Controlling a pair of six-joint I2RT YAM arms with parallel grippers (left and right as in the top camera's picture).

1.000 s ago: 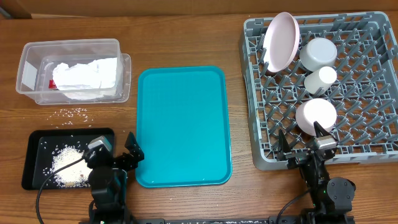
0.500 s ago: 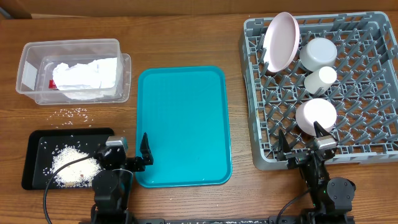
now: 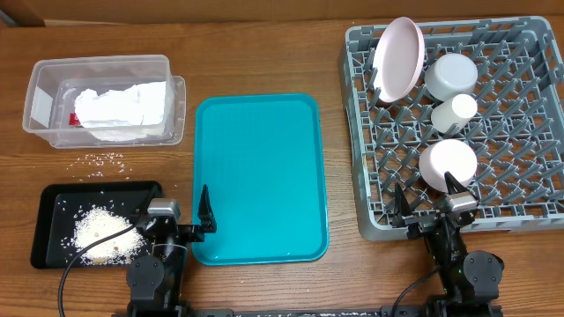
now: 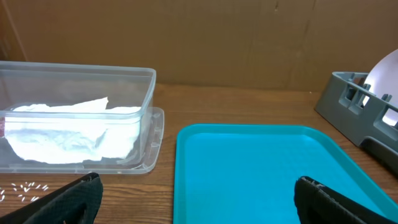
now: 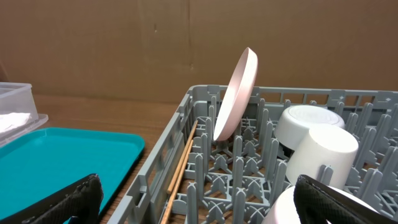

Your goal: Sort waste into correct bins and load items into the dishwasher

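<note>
Both pincers stand spread as wide as they go and have hold of nothing, which fits a job that looks finished. The left pincer (image 4: 199, 202) hangs high near the front edge of the wooden table (image 3: 264, 53), and the right pincer (image 5: 199, 202) hangs at the near rim of the grey dish rack (image 3: 352, 53). Ahead of the left pincer and off to its left sits the clear plastic tub (image 3: 40, 75). The crumpled paper napkin (image 3: 119, 106) lies in it with a sliver of red wrapper (image 3: 70, 117) at its left end, dry rubbish kept together. Just beside that pincer, to its left, the black tray (image 3: 53, 198) bears a heap of rice (image 3: 101, 236) and seems to be the place for food scraps. A few loose grains (image 3: 104, 159) lie on the table between tub and tray. Straight ahead of it the teal serving tray (image 4: 249, 162) is bare. Ahead of the right pincer, in the rack's far left corner, the large pink plate (image 5: 236, 93) stands on edge between pegs, which keep it up so it can drain. Right of the plate, the bowl (image 5: 305, 121) and the cup (image 5: 323, 149) are propped among the pegs. A pale round dish (image 3: 448, 161), plate or bowl I cannot tell, sits right before the pincer. The chopsticks (image 5: 180, 168) lie along the rack's left wall, likely laid flat there because no peg would hold them.
</note>
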